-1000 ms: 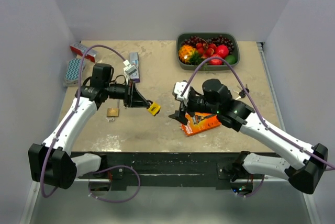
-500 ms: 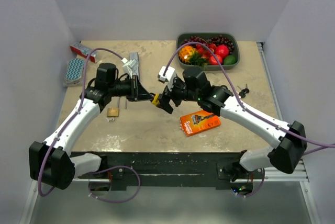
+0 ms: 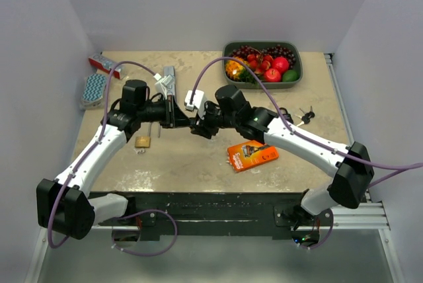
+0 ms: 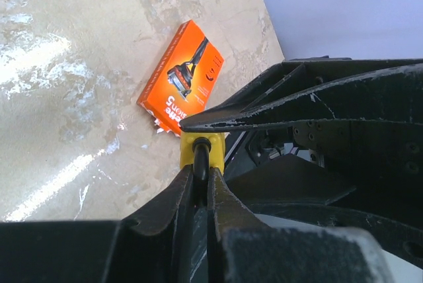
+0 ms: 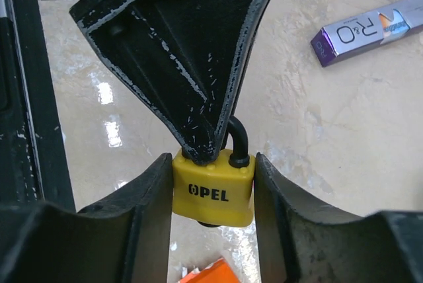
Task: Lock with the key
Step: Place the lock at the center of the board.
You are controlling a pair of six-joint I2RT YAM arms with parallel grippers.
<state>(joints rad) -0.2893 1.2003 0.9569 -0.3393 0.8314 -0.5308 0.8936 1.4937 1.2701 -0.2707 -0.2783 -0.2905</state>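
Item 1, yellow padlock [image 5: 213, 190]: I see it held off the table [image 3: 198, 164] near the middle, between the two arms, "OPEL" facing the right wrist camera.
Item 2, left gripper [image 4: 200, 164]: jaws pinched together on the padlock's black shackle.
Item 3, right gripper [image 5: 213, 167]: one finger pressed flat against each side of the padlock body, clamped.
Item 4, keys [image 3: 304, 114]: I note them lying on the table to the right, well apart from both grippers.
Item 5, orange box [image 3: 252, 155]: flat, near the right arm.
Item 6, brass padlock [image 3: 142, 141]: on the table by the left arm
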